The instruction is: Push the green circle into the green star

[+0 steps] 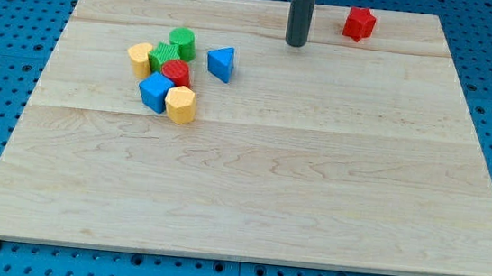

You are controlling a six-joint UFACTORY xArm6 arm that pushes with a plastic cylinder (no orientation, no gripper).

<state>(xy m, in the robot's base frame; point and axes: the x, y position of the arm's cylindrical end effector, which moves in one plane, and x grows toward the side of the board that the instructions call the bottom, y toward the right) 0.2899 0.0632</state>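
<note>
My tip (296, 44) near board's top, well apart from blocks. No jaws here, just rod. Green circle (183, 42) already touching green star (162, 57), in tight bunch with red circle (176, 71) and 2 yellow blocks. Hard push could scatter bunch; sideways push could slide circle past star.

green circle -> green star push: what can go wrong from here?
1. The green circle sits already against the green star in a tight cluster; a push may drag the red block and yellow block along.
2. My tip is far off to the view's right; the blue triangle sits near a direct approach.
</note>
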